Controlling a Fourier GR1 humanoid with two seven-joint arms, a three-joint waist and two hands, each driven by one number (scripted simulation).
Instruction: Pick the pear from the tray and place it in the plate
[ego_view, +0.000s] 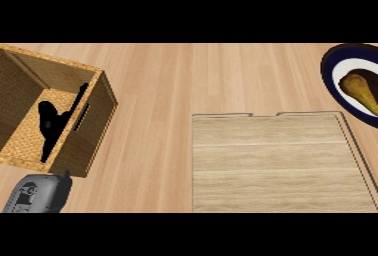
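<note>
Pear (360, 91): brown-gold, lying on the plate (330, 69) at the view's right edge, narrow end toward the upper left, partly cut off by the edge
Plate: dark blue rim around a white ring and a dark centre, only its left part in view, just beyond the tray's far right corner
Tray (280, 170): pale wood-grain board with a thin raised rim, lying flat on the desk (184, 80) at lower right, nothing on it
Basket (92, 135): woven, open-topped, at the left of the desk, a black object inside
Left hand (65, 176): only a black tip shows above the grey forearm (37, 194) at the lower left, beside the basket's near corner; how far open it is cannot be told, and nothing is seen in its hold
Right hand: out of view
Writing: no readable text on any item
</note>
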